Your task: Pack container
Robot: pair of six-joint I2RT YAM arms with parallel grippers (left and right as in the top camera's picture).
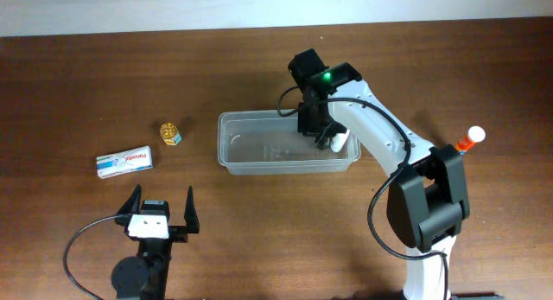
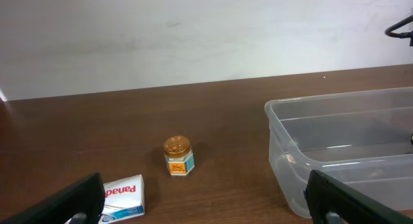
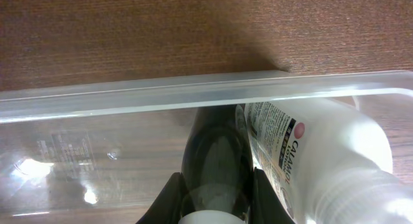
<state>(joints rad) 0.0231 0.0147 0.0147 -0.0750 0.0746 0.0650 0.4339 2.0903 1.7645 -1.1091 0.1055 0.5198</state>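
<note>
Clamped on a dark bottle beside a white one (image 1: 339, 143), the right pincer (image 1: 327, 137) reaches down into the right end of the container (image 1: 226, 144). In the right wrist view one dark finger (image 3: 216, 162) presses against the side of the dark bottle, and both are seen through the tub's near wall. The other finger presses against its other side. The other bottle is smooth, opaque white plastic, rounded in body, with a printed label whose large letters read "CALAMI" beside a pink dot. It lies tilted within the tub's walls. Whether it touches the floor cannot be told.

The container sits near the middle of the table (image 1: 78, 84), its long sides running left to right. It is a clear plastic rectangular tub with rounded corners and a thickened rim, and the wood grain shows through its glossy floor and walls.

To its left, apart from it, stands a small faceted jar (image 1: 170, 132) with a ribbed gold lid and a pale label. Further left lies a flat white cardboard box (image 1: 125, 162) with blue print. At the table's right side, behind the right arm, a small item with a white top and orange neck (image 1: 472, 139) shows.

At the near left edge the left pincer (image 1: 162, 196) hovers with its black fingers spread wide, holding nothing. The table is dark brown wood with a fine, matte grain.
</note>
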